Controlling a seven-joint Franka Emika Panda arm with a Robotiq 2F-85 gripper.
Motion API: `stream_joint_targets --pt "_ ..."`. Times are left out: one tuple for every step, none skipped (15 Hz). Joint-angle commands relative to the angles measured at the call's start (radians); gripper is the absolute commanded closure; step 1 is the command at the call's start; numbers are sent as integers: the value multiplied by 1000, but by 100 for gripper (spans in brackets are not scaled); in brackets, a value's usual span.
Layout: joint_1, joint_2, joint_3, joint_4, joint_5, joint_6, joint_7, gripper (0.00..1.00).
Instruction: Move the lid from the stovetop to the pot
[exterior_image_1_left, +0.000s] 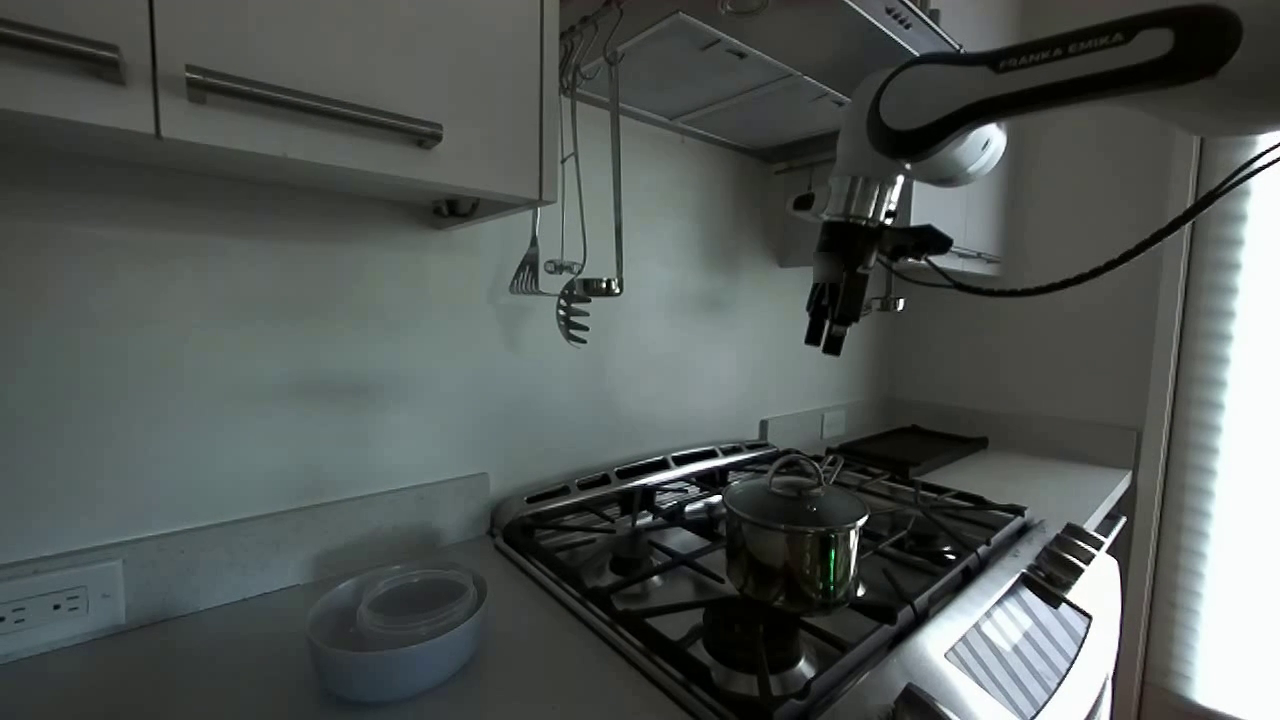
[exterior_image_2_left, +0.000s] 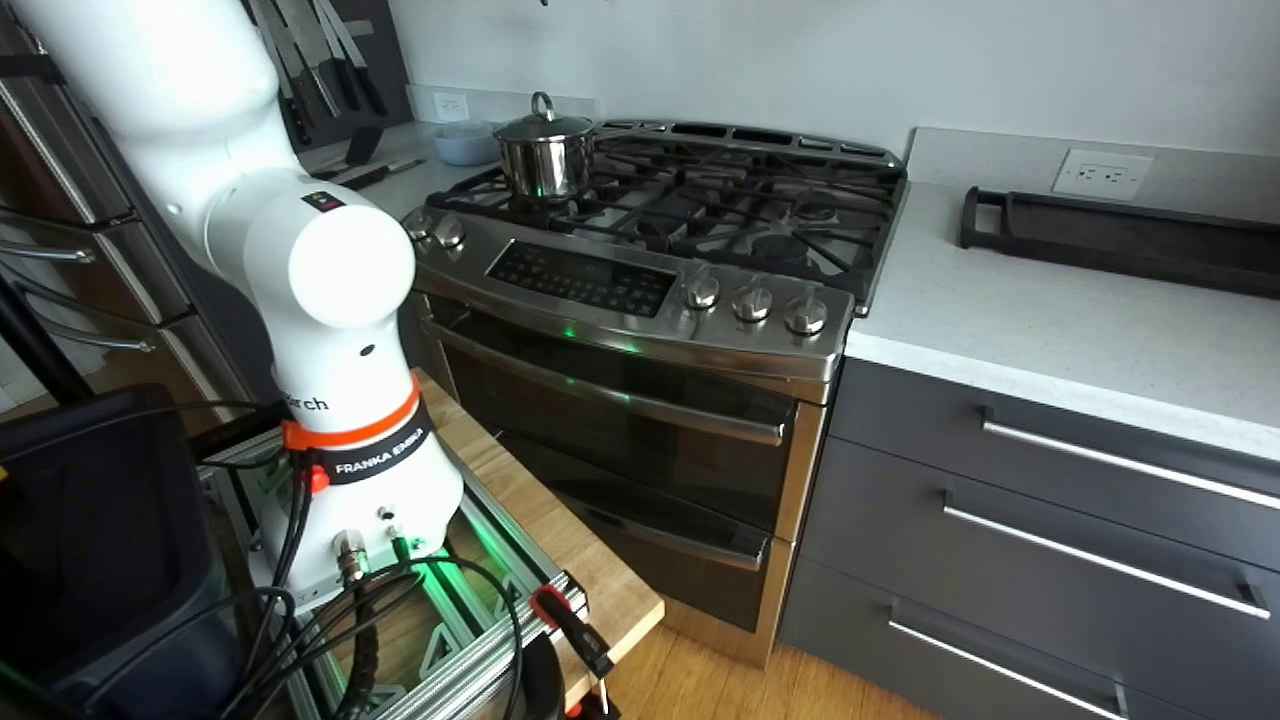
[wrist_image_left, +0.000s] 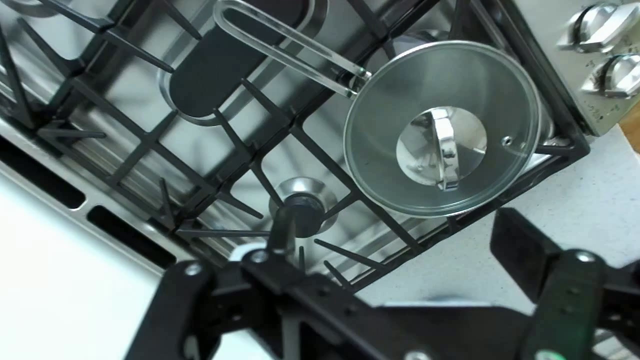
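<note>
While the black two-fingered gripper (wrist_image_left: 395, 232) is hanging above the wide stainless-steel gas stovetop (exterior_image_2_left: 700, 200) with black cast-iron grates, its fingers (wrist_image_left: 520, 250) are standing well apart. The round clear-glass lid (wrist_image_left: 420, 150) with a silvery rim and an arched metal handle (wrist_image_left: 447, 145) is resting on the shiny stainless-steel cylindrical pot (exterior_image_1_left: 795, 565), covering its mouth. The pot is standing at a front corner of the stovetop, near the adjoining side edge and front corner of the pale speckled worktop (wrist_image_left: 565, 200); its long looped steel handle (wrist_image_left: 312, 45) is pointing away from that edge, over the grates.

Toward the worktop's back edge, on this same side, a deep white rounded bowl (exterior_image_1_left: 390, 665) is sitting near the stovetop, and a smaller round translucent dish (exterior_image_1_left: 415, 600) is lying inside it. Beyond the stovetop's opposite side, a flat black rectangular griddle (exterior_image_2_left: 1130, 235) is lying along the worktop's back edge in both exterior views. Silvery metal utensils (exterior_image_1_left: 600, 287) are hanging under the grey range hood (exterior_image_1_left: 700, 75). In front of the stovetop, the white Franka arm (exterior_image_2_left: 310, 240) is standing on a wooden-topped stand (exterior_image_2_left: 550, 535).
</note>
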Motion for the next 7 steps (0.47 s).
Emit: stream_joint_targets --pt "-7 -65 -27 -11 -12 -19 18 0" --pt "3 -30 -24 8 -3 -6 3 1" --pt "2 -42 -30 8 -3 -7 3 1" --pt "1 -49 -33 8 -3 -8 4 0" --pt "1 -52 -34 8 -3 -9 4 0" --pt "1 -52 -34 8 -3 -9 4 0" --pt "1 -51 -34 7 -3 -9 5 0"
